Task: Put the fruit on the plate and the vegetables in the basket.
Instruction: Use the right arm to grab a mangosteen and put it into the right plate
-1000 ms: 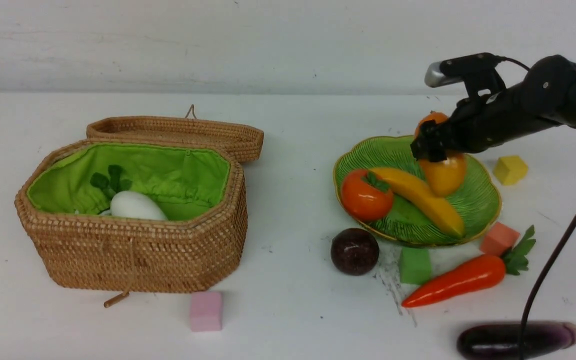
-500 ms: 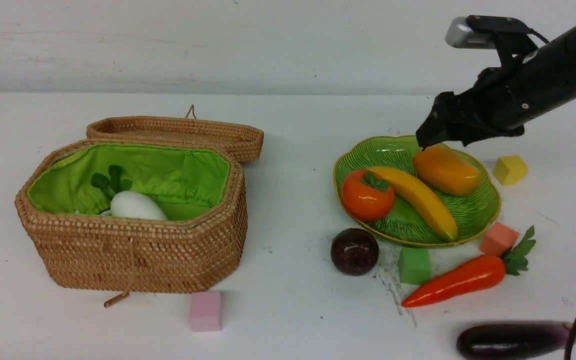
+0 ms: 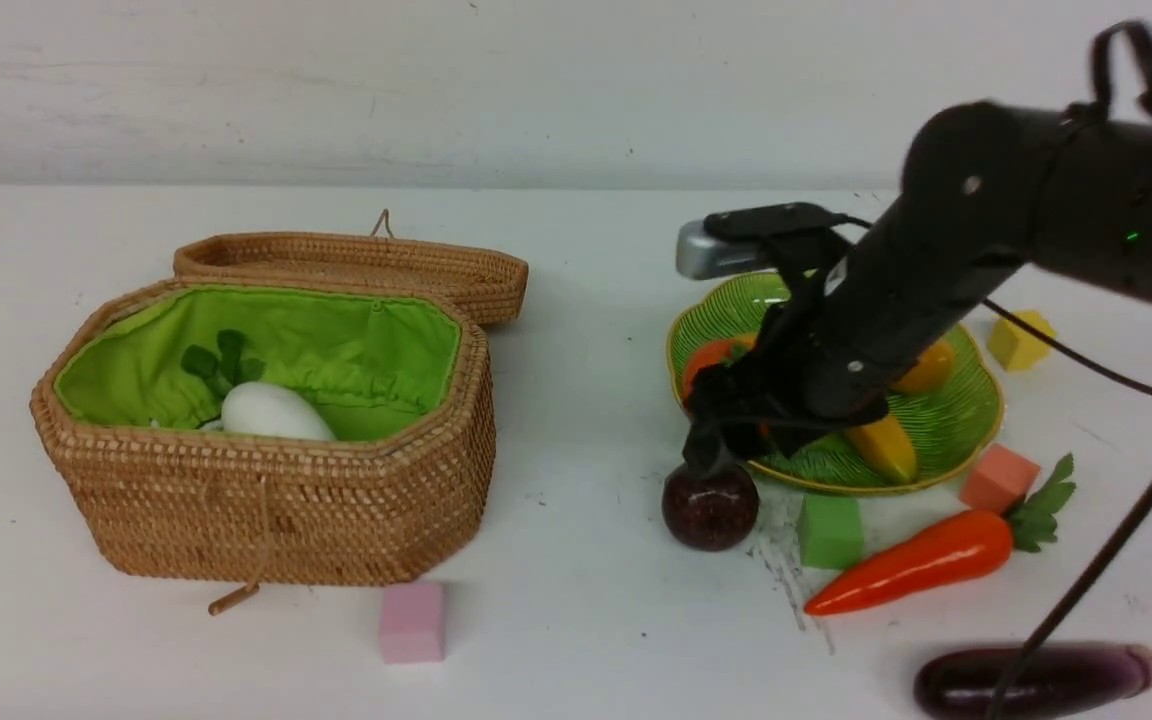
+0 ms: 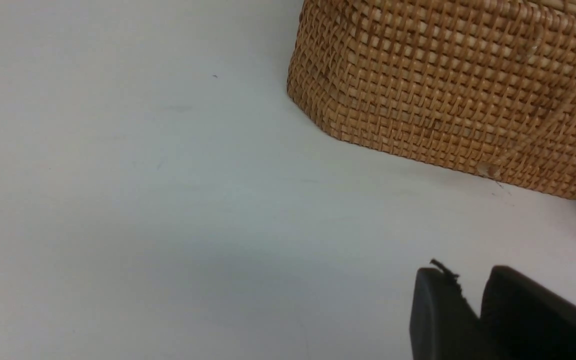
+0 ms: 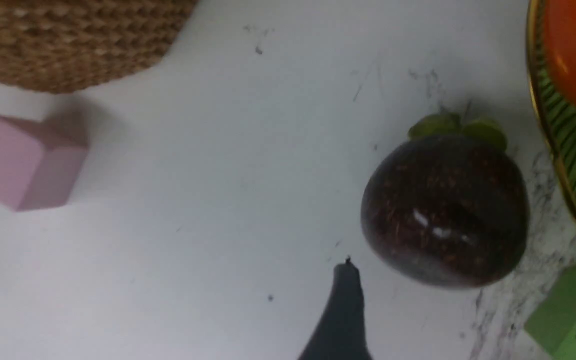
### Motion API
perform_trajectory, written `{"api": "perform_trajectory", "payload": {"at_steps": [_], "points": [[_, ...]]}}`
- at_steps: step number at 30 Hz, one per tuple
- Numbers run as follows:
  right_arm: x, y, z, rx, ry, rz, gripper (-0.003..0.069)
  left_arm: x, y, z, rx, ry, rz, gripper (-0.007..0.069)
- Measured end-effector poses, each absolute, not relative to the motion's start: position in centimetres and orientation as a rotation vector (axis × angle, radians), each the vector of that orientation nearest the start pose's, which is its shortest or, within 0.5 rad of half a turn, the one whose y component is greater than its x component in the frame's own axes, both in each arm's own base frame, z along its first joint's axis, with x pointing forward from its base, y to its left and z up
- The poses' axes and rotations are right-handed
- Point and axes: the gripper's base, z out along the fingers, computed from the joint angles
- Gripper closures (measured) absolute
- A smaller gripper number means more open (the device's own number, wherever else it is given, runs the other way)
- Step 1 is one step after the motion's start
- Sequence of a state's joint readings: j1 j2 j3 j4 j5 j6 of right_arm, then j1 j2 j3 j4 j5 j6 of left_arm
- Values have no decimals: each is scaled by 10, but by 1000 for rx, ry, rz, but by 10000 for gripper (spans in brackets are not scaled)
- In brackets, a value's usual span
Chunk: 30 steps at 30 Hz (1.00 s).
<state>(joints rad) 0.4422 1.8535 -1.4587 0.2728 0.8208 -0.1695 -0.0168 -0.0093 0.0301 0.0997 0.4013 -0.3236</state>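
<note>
Swinging off the plate [image 3: 976, 440], the right pincer [image 3: 721, 455] has left the mango [image 3: 926, 368] behind: a moment ago it held that fruit upright over the dish, and now the mango lies there on its side, mostly hidden behind the arm. With the banana [image 3: 881, 448] and persimmon [image 3: 714, 355] beside it, I'd say three fruits are home and only the plum [image 3: 709, 508] remains on the bench [image 3: 576, 420].

That plum sits directly under the pincer, whose fingers stand wide apart either side of it, gripping nothing yet. It is nearly round, so it offers no real long axis. Its small green cap points sideways rather than up, toward the far side, away from the arm. A squeeze across its middle looks as good as any.

The left pincer [image 4: 468, 305] hangs low near the basket [image 3: 266, 500], fingers close together, empty. The carrot [image 3: 911, 562] and eggplant [image 3: 1036, 680] lie on the near side of the right pincer, each stretched roughly crosswise.
</note>
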Motion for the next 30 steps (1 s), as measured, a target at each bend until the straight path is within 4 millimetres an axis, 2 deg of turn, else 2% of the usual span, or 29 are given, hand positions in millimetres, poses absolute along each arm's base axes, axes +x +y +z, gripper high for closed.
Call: {"api": "perform_trajectory", "payload": {"at_steps": [5, 6, 11, 15, 19, 21, 27, 28, 30], "points": [[365, 194, 226, -506, 2671, 377, 64, 52, 3, 168, -231, 1892, -132, 490], [367, 196, 216, -471, 2698, 357, 64, 52, 3, 168, -231, 1892, -132, 489], [370, 196, 200, -395, 2754, 341, 64, 52, 3, 168, -231, 1892, -132, 487], [369, 197, 199, -386, 2765, 362, 72, 52, 3, 168, -230, 1892, -131, 487], [367, 199, 198, -424, 2780, 396, 123, 52, 3, 168, -230, 1892, -131, 487], [363, 202, 199, -481, 2790, 442, 162, 52, 3, 168, -230, 1892, -131, 487], [357, 209, 201, -548, 2800, 577, 186, 52, 3, 168, -230, 1892, -131, 480], [355, 210, 205, -563, 2790, 598, 221, 52, 3, 168, -230, 1892, -131, 480], [354, 209, 211, -572, 2771, 606, 382, 52, 3, 168, -230, 1892, -131, 478]]}}
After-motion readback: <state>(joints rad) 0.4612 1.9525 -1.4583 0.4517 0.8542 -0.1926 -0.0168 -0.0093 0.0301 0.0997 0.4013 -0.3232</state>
